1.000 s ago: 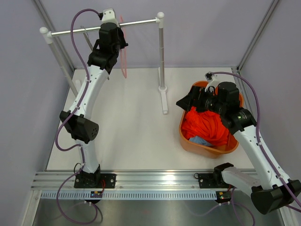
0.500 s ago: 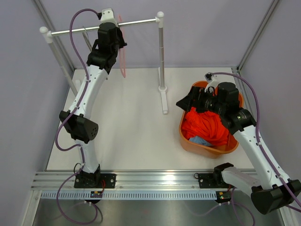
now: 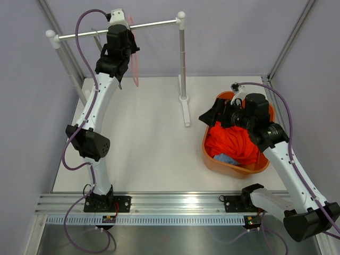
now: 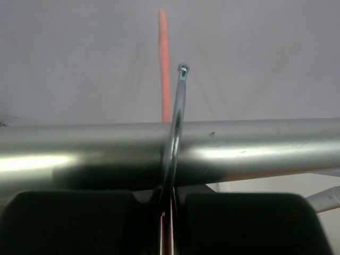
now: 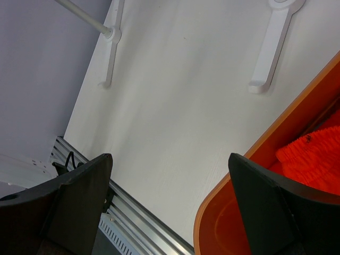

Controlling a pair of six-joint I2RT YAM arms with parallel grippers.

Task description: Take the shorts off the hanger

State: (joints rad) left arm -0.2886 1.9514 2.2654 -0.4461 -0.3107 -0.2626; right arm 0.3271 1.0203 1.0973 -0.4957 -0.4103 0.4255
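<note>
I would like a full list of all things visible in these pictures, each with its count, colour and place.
rack: one, white posts with a metal rail, back of the table
hanger: one, pink, hooked over the rail
basket: one, orange, right side
orange shorts: one, orange, in the basket
blue shorts: one, light blue, basket's near end
table: one, white
left arm, right arm: white and black
left fingers: black, shut on the hanger
right fingers: black, open, above the basket's rim

Before me, a silver rail on white posts spans the far end of the white table. To my right, an orange basket sits near one post's foot.
</note>
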